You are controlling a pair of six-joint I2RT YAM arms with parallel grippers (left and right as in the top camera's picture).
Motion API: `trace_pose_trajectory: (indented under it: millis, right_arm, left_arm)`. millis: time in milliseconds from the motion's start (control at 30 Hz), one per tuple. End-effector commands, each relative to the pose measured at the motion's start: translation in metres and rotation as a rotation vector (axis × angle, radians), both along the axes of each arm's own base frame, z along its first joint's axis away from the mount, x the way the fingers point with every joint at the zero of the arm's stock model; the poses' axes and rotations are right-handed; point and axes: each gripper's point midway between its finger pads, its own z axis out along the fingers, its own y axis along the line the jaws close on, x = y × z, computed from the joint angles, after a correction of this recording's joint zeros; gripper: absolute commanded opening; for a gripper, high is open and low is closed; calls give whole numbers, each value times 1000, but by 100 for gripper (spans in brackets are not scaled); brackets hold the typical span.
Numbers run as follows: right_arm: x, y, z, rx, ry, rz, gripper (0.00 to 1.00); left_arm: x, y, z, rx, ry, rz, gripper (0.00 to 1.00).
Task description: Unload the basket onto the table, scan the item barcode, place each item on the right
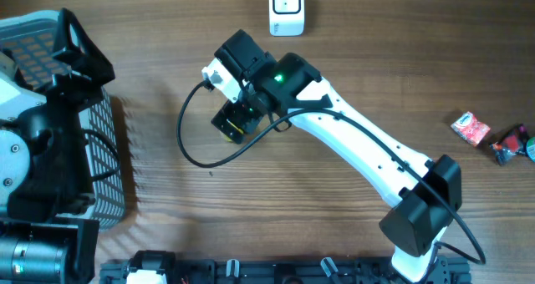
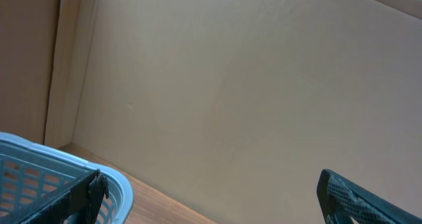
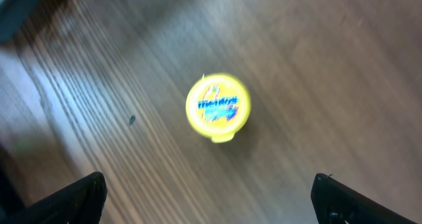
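Little of the task looks done: the yellow tub [image 3: 217,107] stands alone on the bench [image 3: 316,66], right under the right tool [image 3: 208,201], whose jaws are spread wide and hold nothing. The left tool [image 2: 211,197], equally wide and empty, hangs by the basket [image 2: 39,165]. Grasping the tub and showing it to the likely white scanner [image 1: 287,8] are left.

Right wrist view: yellow tub [image 3: 217,107] blurred, lid print reads "mentos". Overhead: my right claw [image 1: 234,121] hides nearly all of it. My left claw [image 2: 212,188]: fingers cut by frame bottom. Basket [image 1: 109,142] at the surface's left edge: cropped, partly under my left arm [image 1: 25,146]. Dark packet [image 1: 512,144] at the right edge: cropped, unidentifiable.
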Motion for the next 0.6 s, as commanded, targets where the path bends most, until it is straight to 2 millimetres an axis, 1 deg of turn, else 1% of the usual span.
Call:
trace_pose_trajectory:
  millis: [0,67,133,167,233,333,400,500,567]
  right_arm:
    - [17,-5,-24,-104,-52,50,100]
    - [20,0,-45,-119,-28,70,100]
    - [27,9,-74,-136,-12,78,100]
    - [26,13,-85,-136,8,89,100]
    - [24,17,-93,-128,25,114,100]
    - [26,27,-92,-82,21,127,100]
    - [23,39,-94,-28,44,148,100]
    - [19,47,-112,-6,94,149,100]
    - [16,48,-132,-30,125,147,100]
  left_arm:
    - [0,-1,0,-1,-2,-3,100]
    - [0,-1,0,-1,-2,-3,100]
    - [0,-1,0,-1,-2,-3,100]
    - [0,-1,0,-1,-2,-3,100]
    - [0,-1,0,-1,-3,-3,100]
    - [0,-1,0,-1,-2,-3,100]
    - [0,-1,0,-1,-2,-3,100]
    - [0,-1,0,-1,-3,-3,100]
    - [0,-1,0,-1,-3,-3,100]
